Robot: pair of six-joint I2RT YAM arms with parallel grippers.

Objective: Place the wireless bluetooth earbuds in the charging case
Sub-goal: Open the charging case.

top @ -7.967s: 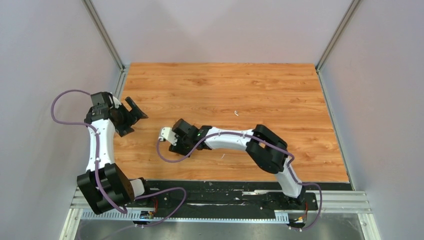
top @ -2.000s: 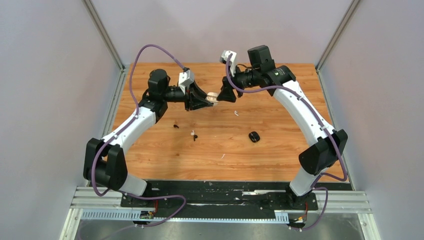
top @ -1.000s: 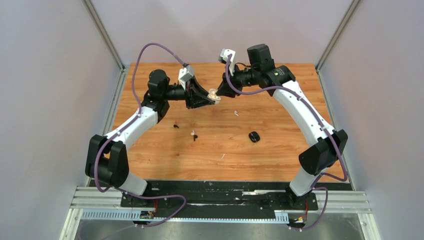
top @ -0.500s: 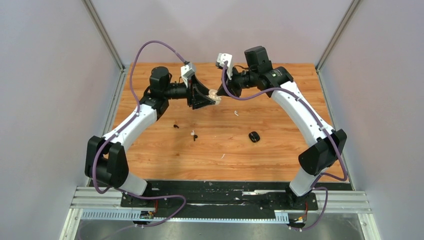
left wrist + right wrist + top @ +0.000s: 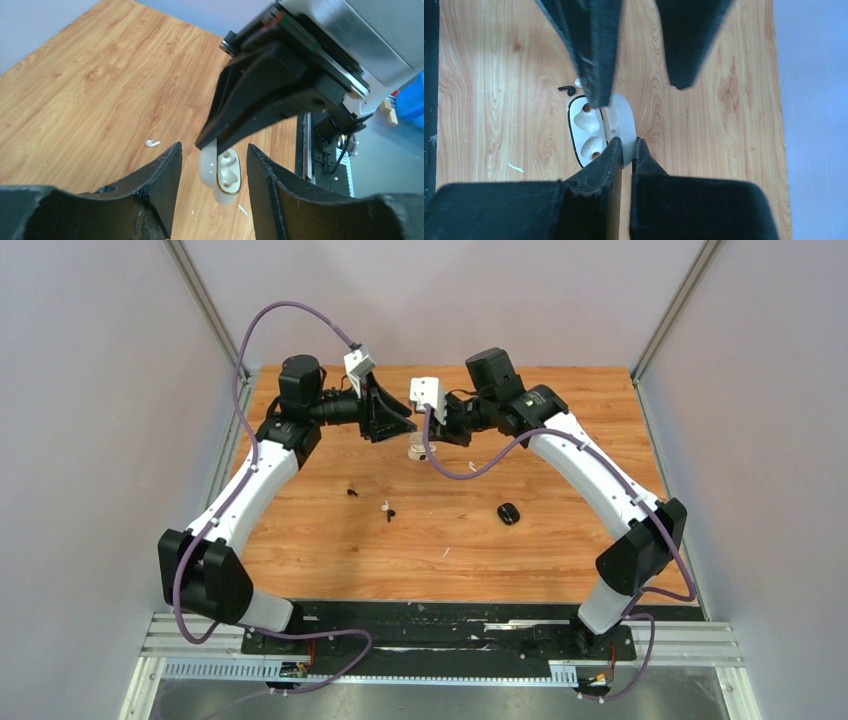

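While my right pincer (image 5: 626, 147) clamps lid (image 5: 625, 116) of open white oval charging case (image 5: 585, 131) aloft, my left pincer (image 5: 212, 150) gapes just beside.

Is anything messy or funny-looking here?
Yes. The charging case hangs open in the air, pinched by its lid in the right gripper, both sockets empty. Tiny earbuds lie scattered on the table.

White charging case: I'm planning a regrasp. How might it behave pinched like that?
Probably light: the right gripper carries the white charging case by its thin lid alone. Its glossy surface looks slippery. The hinged body may swing.
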